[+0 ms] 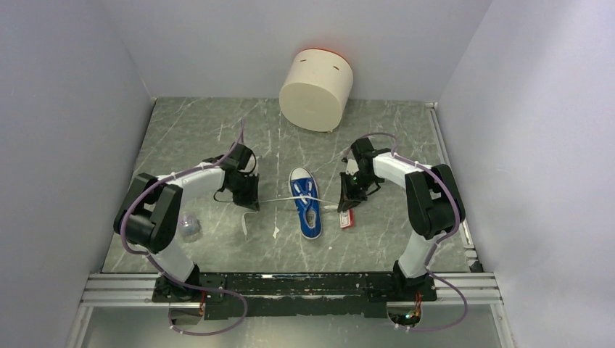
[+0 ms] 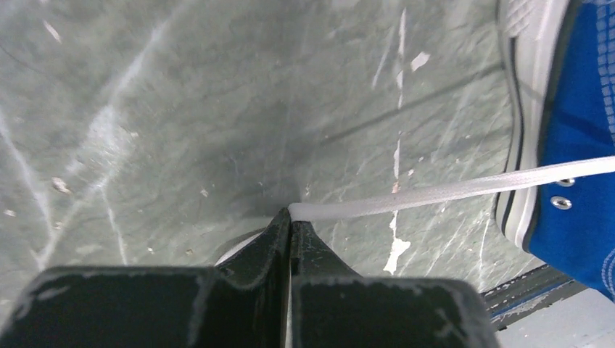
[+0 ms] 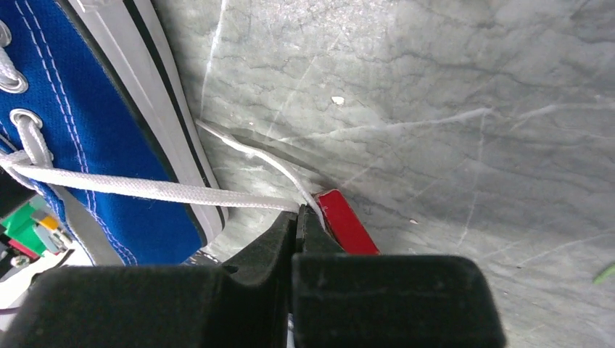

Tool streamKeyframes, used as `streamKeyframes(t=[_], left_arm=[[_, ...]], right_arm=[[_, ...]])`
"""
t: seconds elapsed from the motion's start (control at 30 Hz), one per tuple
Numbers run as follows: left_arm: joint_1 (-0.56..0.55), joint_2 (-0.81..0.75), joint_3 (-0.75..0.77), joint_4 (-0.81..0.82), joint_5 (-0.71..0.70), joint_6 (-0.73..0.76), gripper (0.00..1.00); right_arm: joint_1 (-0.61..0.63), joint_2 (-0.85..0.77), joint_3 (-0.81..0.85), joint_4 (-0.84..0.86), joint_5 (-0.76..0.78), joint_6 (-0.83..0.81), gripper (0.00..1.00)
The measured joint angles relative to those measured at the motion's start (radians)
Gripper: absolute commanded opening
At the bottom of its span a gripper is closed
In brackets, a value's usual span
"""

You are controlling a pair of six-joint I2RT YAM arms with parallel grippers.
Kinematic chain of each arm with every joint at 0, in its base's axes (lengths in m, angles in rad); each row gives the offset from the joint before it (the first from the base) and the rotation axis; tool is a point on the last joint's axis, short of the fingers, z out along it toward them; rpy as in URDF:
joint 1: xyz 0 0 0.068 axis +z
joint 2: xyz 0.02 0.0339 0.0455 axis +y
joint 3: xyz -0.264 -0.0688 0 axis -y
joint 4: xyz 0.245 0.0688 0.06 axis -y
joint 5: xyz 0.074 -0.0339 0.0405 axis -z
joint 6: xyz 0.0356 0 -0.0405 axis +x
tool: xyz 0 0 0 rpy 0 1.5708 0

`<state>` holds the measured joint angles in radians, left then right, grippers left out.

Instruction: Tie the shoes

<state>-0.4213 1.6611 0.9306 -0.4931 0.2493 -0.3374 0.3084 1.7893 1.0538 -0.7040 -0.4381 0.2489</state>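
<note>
My left claw (image 2: 290,217) clamped on lace (image 2: 450,190) — straight to shoe (image 1: 306,203). Right claw (image 3: 301,216) clamped on other lace (image 3: 145,187) — just beside packet (image 3: 347,223).

We see a scuffed grey-green marbled desk (image 1: 196,138) boxed in by plain pale walls (image 1: 65,87), an aluminium rail (image 1: 109,291) at front.

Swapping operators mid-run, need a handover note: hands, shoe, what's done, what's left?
Left hand: shut on the left lace end, stretched taut out from the sneaker.
Right hand: shut on the right lace end, next to the red packet.
Sneaker: mid-table, between the arms.
Done: both lace ends gripped, stretched to opposite sides.
Left: knot and bow; neither visible.
</note>
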Motion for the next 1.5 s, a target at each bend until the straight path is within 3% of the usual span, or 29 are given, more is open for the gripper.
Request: streamKeyframes(t=[0.43, 0.5, 0.57, 0.67, 0.73, 0.9, 1.13, 1.33, 1.5], left_arm=[[0.0, -0.025, -0.064, 0.03, 0.044, -0.048, 0.05], [0.0, -0.025, -0.063, 0.03, 0.05, -0.048, 0.31], [-0.001, -0.026, -0.059, 0.027, 0.05, -0.045, 0.58], [-0.002, -0.048, -0.039, -0.002, 0.037, -0.045, 0.88], [-0.002, -0.089, -0.015, -0.03, 0.013, -0.033, 0.95], [-0.037, -0.179, 0.066, -0.023, -0.063, 0.051, 0.97], [-0.307, -0.133, 0.106, 0.047, -0.264, 0.249, 0.88], [-0.306, -0.14, -0.025, 0.156, -0.283, 0.416, 0.82], [-0.305, -0.069, -0.016, 0.198, -0.279, 0.468, 0.77]], right_arm=[[-0.028, -0.04, 0.005, -0.012, 0.113, -0.013, 0.0], [-0.024, -0.048, 0.015, -0.009, 0.113, -0.027, 0.29], [-0.02, -0.067, 0.024, -0.01, 0.111, -0.035, 0.45], [-0.017, -0.123, 0.031, -0.01, 0.099, -0.056, 0.54], [-0.016, -0.178, 0.038, -0.01, 0.094, -0.069, 0.55], [-0.014, -0.361, 0.059, 0.028, 0.097, -0.094, 0.54], [-0.014, -0.504, 0.06, 0.097, 0.102, -0.131, 0.55], [-0.015, -0.557, -0.038, 0.215, 0.127, -0.154, 0.54], [-0.015, -0.468, -0.048, 0.21, 0.147, -0.188, 0.5]])
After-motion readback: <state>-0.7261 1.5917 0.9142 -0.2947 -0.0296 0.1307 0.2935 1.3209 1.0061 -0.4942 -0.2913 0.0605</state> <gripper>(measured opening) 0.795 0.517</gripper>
